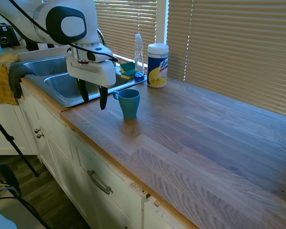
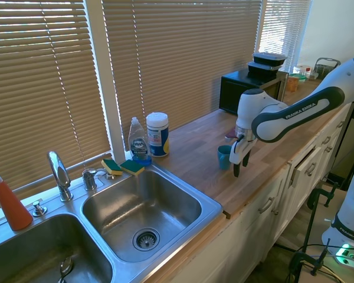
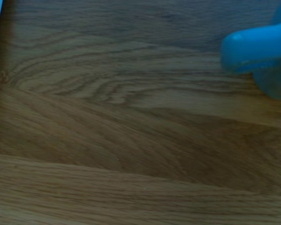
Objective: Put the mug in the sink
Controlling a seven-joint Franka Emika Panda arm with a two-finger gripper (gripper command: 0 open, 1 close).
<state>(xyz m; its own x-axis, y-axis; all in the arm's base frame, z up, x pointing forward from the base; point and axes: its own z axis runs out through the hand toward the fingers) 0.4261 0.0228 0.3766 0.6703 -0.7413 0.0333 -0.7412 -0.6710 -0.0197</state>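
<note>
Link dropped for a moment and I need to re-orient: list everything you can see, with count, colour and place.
mug: one, teal-blue, upright on the wooden counter, handle toward the sink.
sink: one, stainless steel, two basins, set into the counter.
faucet: one, chrome, behind the basins.
sponges: two, yellow with green tops, on the sink's back rim.
dish soap bottle: one, clear with blue liquid, beside the sponges.
wipes canister: one, white with yellow label, by the blinds.
spray bottle: one, orange-red liquid, far end of the sink.
microwave: one, black, far end of the counter.
claw: one, black fingers, open, beside the mug's handle, holding nothing.
</note>
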